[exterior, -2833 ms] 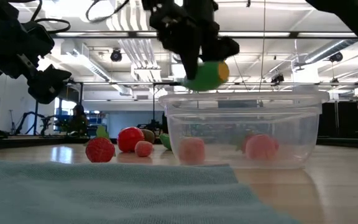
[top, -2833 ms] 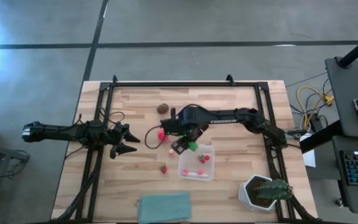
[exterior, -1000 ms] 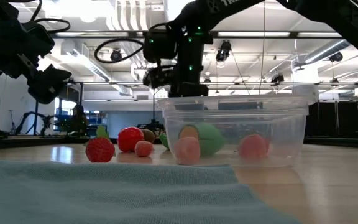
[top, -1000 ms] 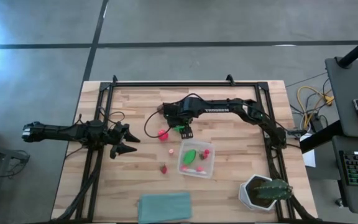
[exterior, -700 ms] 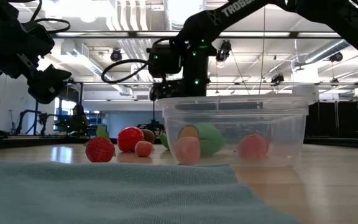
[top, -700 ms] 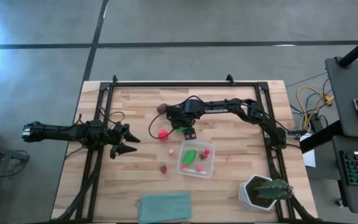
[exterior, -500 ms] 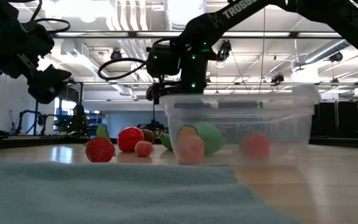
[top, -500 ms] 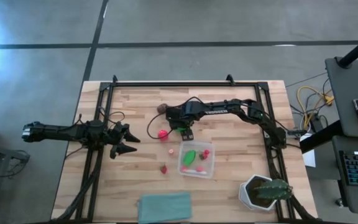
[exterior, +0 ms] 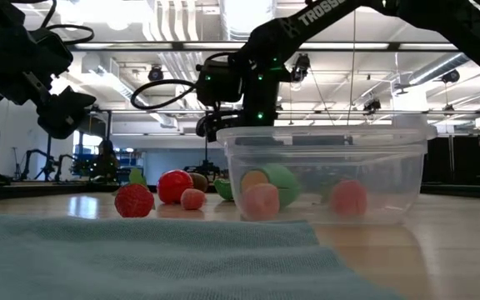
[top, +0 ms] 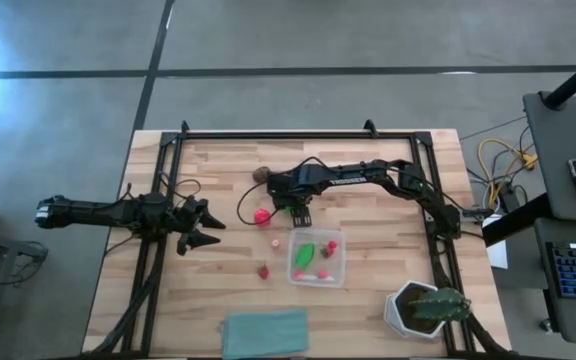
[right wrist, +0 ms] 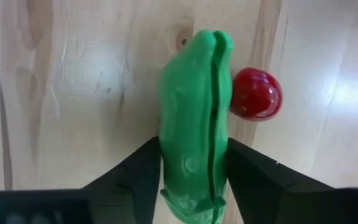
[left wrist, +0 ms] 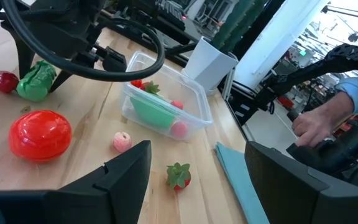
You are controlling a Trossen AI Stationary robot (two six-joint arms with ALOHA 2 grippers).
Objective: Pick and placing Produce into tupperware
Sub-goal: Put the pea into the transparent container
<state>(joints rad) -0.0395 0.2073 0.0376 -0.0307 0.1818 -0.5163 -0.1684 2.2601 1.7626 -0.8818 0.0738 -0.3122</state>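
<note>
Tupperware [top: 317,260] is now holding the green piece I dropped a moment ago. My right tool [right wrist: 191,163] is coming down on a second green piece [right wrist: 193,118], fingers closing around it, touching it on both sides. My left tool [top: 200,226], fingers spread, is waiting at the surface's [top: 368,175] left edge.

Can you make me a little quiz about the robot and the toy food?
1. True or false: the tupperware is empty.
2. Pick one. What lies right under the right gripper, as its wrist camera shows?
A. a green produce piece next to a small red ball
B. the folded cloth
C. the plant pot
3. Short answer: is the left gripper, waiting at the table's left side, open or shut?

Key: 1 false, it holds a green piece and some pink ones. 2 A. 3 open.
</note>
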